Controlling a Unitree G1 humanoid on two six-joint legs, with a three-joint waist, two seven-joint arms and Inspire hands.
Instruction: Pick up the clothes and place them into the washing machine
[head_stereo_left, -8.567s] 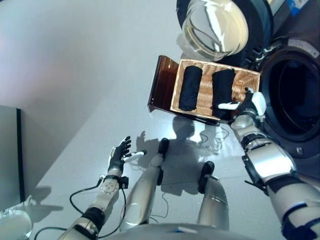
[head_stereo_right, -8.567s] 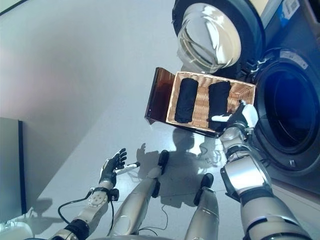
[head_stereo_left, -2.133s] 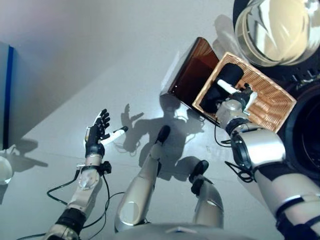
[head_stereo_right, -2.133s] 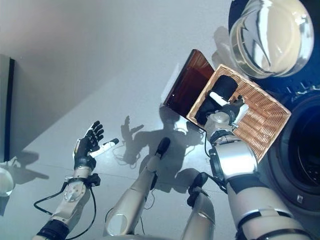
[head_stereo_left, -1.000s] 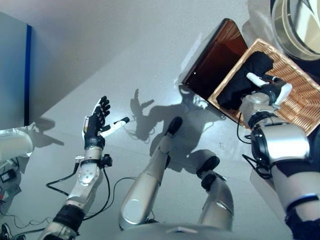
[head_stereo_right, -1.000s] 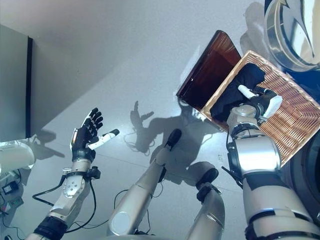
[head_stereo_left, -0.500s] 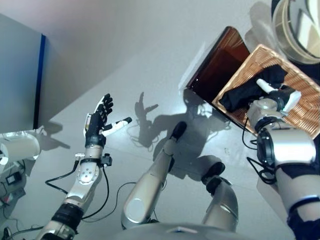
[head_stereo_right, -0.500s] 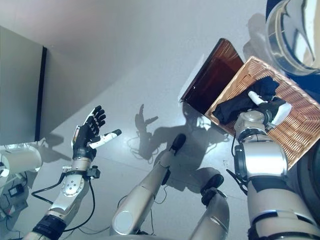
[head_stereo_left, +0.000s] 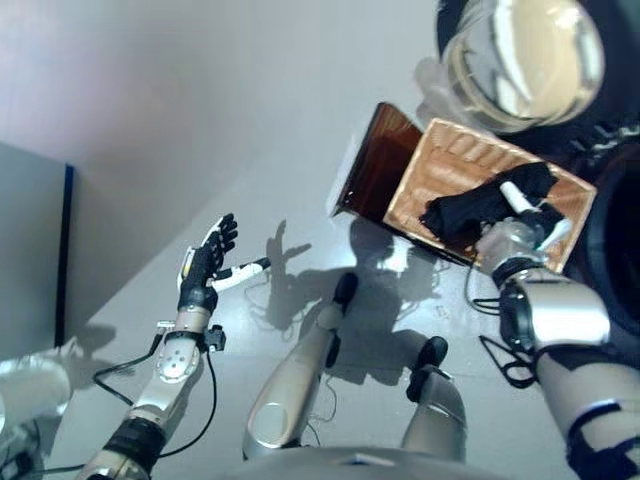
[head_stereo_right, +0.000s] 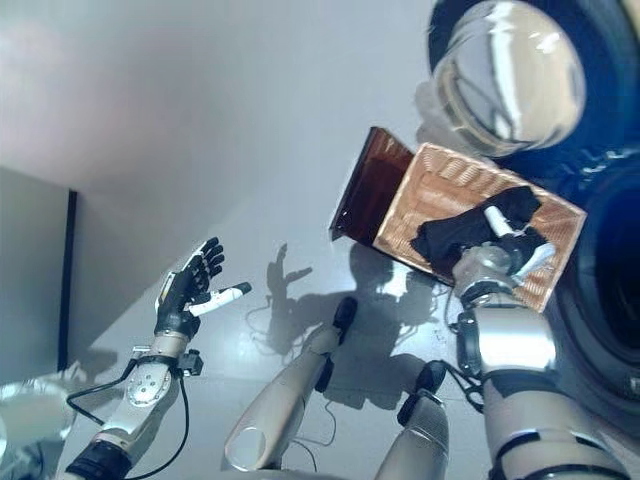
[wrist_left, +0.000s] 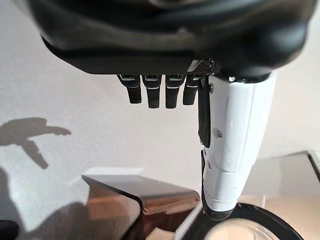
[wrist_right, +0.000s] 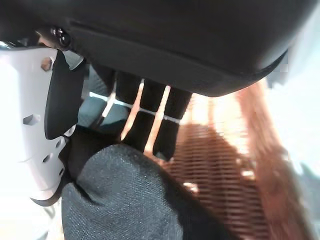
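Risk: the garment (head_stereo_left: 480, 212) may slip from the right hand (head_stereo_left: 527, 215) or snag on the basket (head_stereo_left: 440, 165) rim during the lift.
Garment: dark, in a long bundle, upper right of frame, lying in the basket.
Right hand: fingers and thumb closed around the cloth.
Left hand (head_stereo_left: 203, 268): spread apart, empty, lower left.
Washing machine (head_stereo_right: 610, 290): door (head_stereo_right: 510, 70) open, right edge.
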